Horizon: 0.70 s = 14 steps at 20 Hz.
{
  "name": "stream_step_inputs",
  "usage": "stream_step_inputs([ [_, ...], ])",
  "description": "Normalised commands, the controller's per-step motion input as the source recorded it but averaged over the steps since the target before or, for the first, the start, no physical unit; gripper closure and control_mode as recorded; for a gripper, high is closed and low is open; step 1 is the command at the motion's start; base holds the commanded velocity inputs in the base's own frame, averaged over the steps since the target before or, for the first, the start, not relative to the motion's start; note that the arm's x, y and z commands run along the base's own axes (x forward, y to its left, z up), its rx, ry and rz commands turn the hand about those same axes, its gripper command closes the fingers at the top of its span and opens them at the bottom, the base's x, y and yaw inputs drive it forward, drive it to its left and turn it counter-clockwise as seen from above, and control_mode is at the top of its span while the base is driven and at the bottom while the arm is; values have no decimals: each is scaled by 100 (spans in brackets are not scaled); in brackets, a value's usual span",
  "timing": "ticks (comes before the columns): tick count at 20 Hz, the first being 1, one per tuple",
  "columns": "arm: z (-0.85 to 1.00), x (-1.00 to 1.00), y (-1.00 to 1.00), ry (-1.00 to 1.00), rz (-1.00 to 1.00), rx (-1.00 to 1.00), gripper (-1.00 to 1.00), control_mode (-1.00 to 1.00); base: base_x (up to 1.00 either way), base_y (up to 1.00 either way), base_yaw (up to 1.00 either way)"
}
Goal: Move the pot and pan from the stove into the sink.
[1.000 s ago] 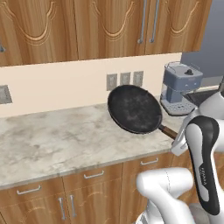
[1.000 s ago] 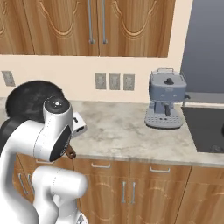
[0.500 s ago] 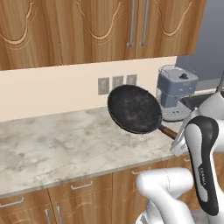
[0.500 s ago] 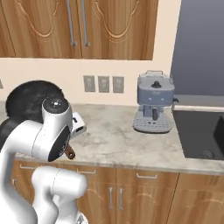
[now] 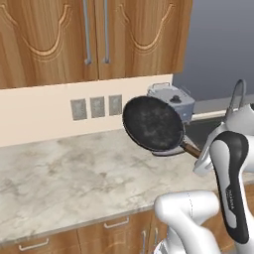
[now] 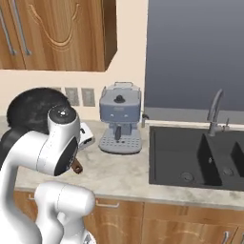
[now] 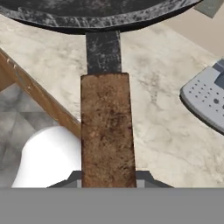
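Observation:
The pan (image 5: 154, 124) is a shallow dark speckled frying pan, held tilted in the air above the marble counter. Its brown wooden handle (image 7: 107, 127) runs from the pan rim (image 7: 100, 17) down between my fingertips. My gripper (image 7: 108, 179) is shut on that handle. From the right base view the pan (image 6: 31, 107) sits behind my arm, with the handle's end (image 6: 76, 167) poking out below. The sink (image 6: 190, 152) is a dark recessed basin to the right, with a curved faucet (image 6: 214, 112). The pot and the stove are out of view.
A grey coffee machine (image 6: 120, 119) stands on the counter (image 6: 119, 174) between the pan and the sink; it shows behind the pan (image 5: 171, 99). Wooden cabinets (image 5: 94, 34) hang above. Wall outlets (image 5: 96, 106) line the backsplash.
The base has driven right along the counter, so the whole scene slid left; the coffee machine is closer and the sink has come into view. The pan stays in my grip.

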Motion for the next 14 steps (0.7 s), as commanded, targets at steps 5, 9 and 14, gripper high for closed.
stream_step_inputs([
  [5, 0, 0, 0, 0, 0, 0, 100, 100, 50, -99, -1],
  [9, 0, 0, 0, 0, 0, 0, 100, 100, 47, -100, -2],
  [14, 0, 0, 0, 0, 0, 0, 100, 100, 45, -100, -3],
])
